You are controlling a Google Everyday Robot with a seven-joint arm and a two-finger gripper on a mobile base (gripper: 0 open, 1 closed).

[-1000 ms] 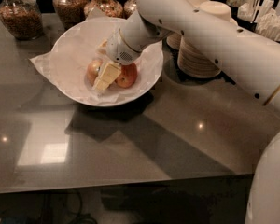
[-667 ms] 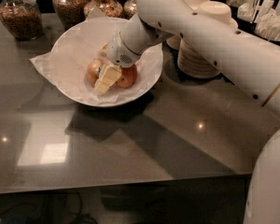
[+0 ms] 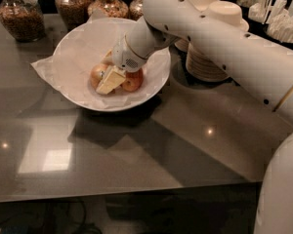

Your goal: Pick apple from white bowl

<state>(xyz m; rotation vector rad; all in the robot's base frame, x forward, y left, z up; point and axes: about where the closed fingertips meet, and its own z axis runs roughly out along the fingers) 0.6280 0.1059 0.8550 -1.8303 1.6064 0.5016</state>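
Observation:
The white bowl [image 3: 156, 77], lined with crumpled white paper, stands at the back left of the dark table. The yellow-gold apple [image 3: 96, 75] lies in the bowl's middle, and a redder apple [image 3: 134, 81] lies just to its right. My gripper [image 3: 109, 72] reaches down into the bowl from the right on the white arm [image 3: 210, 38]. It sits right against the yellow-gold apple, between the two apples, and hides part of each.
Glass jars of snacks [image 3: 22, 16] stand along the back edge behind the bowl. Stacks of small cream bowls [image 3: 212, 57] stand just right of the white bowl, under the arm. White utensils and napkins [image 3: 278, 13] are at the back right.

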